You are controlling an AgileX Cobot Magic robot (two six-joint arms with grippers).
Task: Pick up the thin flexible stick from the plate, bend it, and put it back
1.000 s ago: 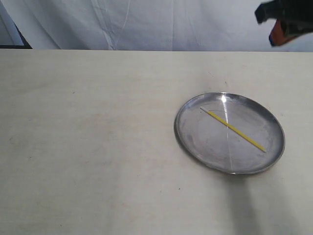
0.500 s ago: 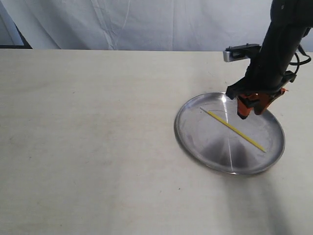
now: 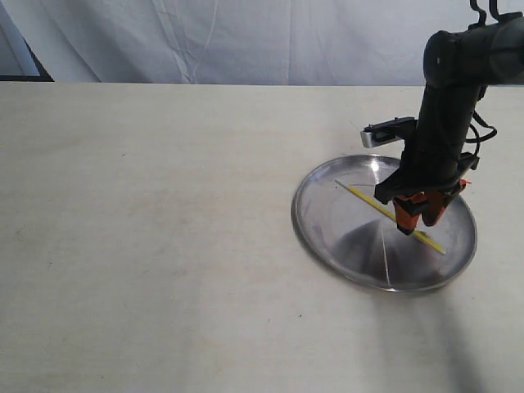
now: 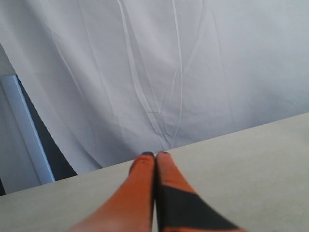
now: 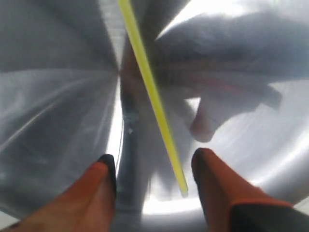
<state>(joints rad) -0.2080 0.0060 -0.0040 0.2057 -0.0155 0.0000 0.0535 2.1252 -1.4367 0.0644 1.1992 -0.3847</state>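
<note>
The right gripper (image 3: 417, 223) is pointing down into the plate (image 3: 327, 246) with its jaws standing partly apart, and it is gripping nothing. Its two orange fingers (image 5: 104, 179) are straddling the thin flexible stick (image 5: 149, 87), which is lying flat on the metal in the gap between them. In the right wrist view neither finger is pressing on the strand, though its end is sitting closer to the finger with the black patch. Whether the fingertips are touching the plate's surface cannot be told.

The stick is lying straight. Its long axis is running through the gap between the fingers. One short end is poking out just past the fingertips toward the plate's near rim, and the longer part is stretching away from the gripper across the plate's middle.

The left gripper (image 4: 155, 155) is hanging well apart from the plate. Its fingers are pressed together on nothing, and it is facing the white cloth (image 4: 145, 72) beyond the table (image 3: 164, 246) edge.
</note>
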